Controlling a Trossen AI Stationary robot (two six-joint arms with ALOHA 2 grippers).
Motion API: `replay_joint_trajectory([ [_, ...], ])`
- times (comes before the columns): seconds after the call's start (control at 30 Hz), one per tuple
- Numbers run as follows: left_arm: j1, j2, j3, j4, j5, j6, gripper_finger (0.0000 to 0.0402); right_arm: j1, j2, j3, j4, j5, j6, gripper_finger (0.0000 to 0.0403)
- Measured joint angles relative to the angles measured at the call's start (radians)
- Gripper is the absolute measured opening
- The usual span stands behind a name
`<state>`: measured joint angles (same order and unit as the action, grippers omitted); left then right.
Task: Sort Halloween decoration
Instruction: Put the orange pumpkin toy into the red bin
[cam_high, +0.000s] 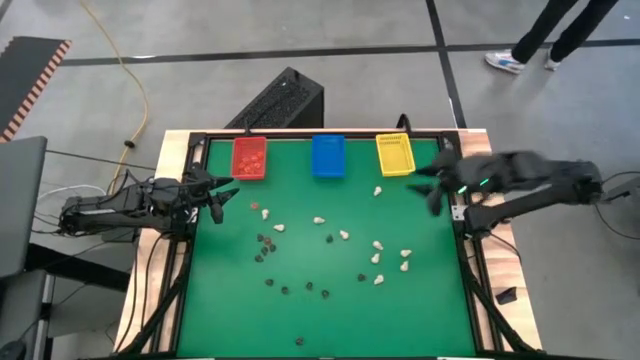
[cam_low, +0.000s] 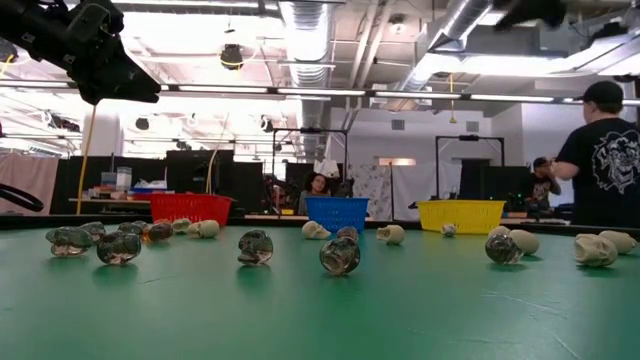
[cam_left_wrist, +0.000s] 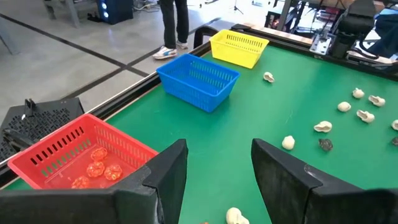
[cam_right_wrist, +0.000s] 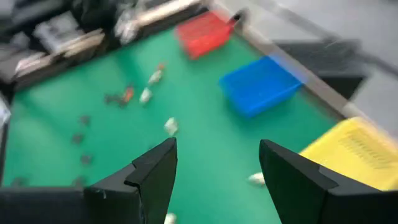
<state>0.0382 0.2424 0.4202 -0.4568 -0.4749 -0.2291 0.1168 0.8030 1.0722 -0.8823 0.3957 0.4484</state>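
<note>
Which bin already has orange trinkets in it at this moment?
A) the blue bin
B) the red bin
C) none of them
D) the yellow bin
B: the left wrist view shows several orange trinkets lying inside the red bin, while the blue bin and the yellow bin show none.

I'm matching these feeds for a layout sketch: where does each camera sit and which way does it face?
High: overhead, looking straight down; both arms, left claw, right claw.
Low: table height, looking level across trinkets toward the bins; one arm overhead.
Left wrist: beside the red bin, open fingers.
Right wrist: facing across the table, open fingers.
All share the blue bin.
</note>
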Motion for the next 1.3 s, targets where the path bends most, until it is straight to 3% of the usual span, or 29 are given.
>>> replay_joint_trajectory([
  [0.17,0.000,0.000,0.000,0.000,0.000,-0.002,0.0169,0.098,0.037,-0.279,0.462,-0.006,-0.095,0.0260],
  [0.3,0.000,0.000,0.000,0.001,0.002,-0.003,0.0169,0.138,0.163,-0.387,0.803,-0.003,-0.204,0.0260],
  [0.47,0.000,0.000,0.000,0.000,0.002,-0.011,0.0169,0.128,0.425,-0.422,1.063,-0.003,-0.233,0.0260],
  [0.7,0.000,0.000,0.000,0.000,0.000,-0.004,0.0169,0.095,0.845,-0.354,1.616,-0.034,-0.356,0.0260],
  [0.8,0.000,0.000,0.000,0.000,-0.001,-0.004,0.0169,0.081,0.995,-0.253,1.695,-0.035,-0.379,0.0260],
  [1.0,0.000,0.000,0.000,0.000,-0.002,-0.004,0.0169,0.062,1.236,0.013,1.675,-0.108,-0.433,0.0260],
  [1.3,0.000,0.000,0.000,-0.001,-0.003,-0.003,0.0169,0.049,1.440,0.325,1.508,-0.153,-0.483,0.0260],
])
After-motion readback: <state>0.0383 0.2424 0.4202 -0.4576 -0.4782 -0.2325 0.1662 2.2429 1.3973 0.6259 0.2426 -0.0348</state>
